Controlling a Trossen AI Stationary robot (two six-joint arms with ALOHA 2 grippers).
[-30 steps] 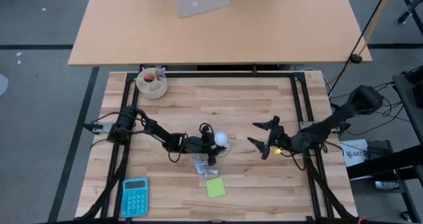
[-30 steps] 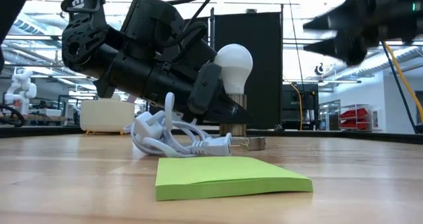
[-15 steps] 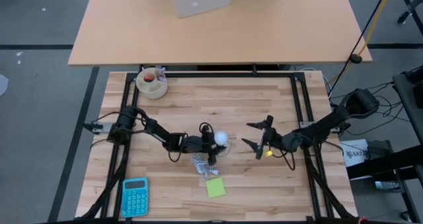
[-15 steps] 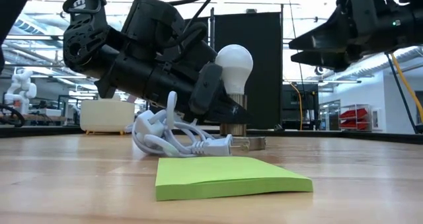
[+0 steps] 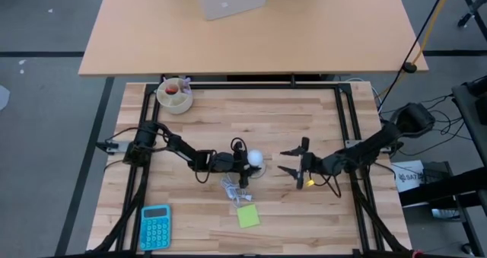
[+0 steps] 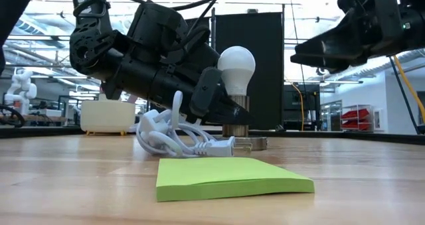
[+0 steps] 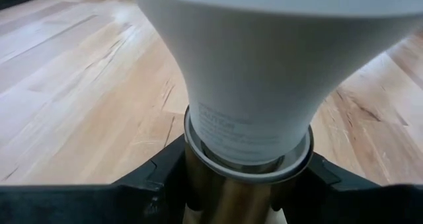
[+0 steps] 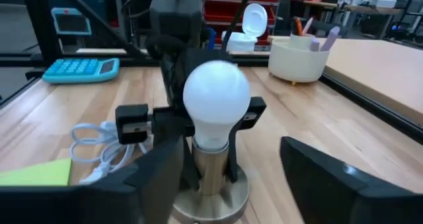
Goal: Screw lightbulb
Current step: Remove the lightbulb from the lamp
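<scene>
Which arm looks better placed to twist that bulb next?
Probably the right: its gripper hangs open facing the lightbulb, while the left gripper already clamps the brass socket below.

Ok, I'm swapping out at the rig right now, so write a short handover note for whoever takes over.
Left gripper: shut on the brass socket, steadying it upright.
Right gripper: open, hanging level with the lightbulb on its right, not touching.
Done: bulb stands upright in the socket, mid-table, beside the coiled white cable.
Left: grip the globe and turn it home; how far it is threaded cannot be told.
</scene>
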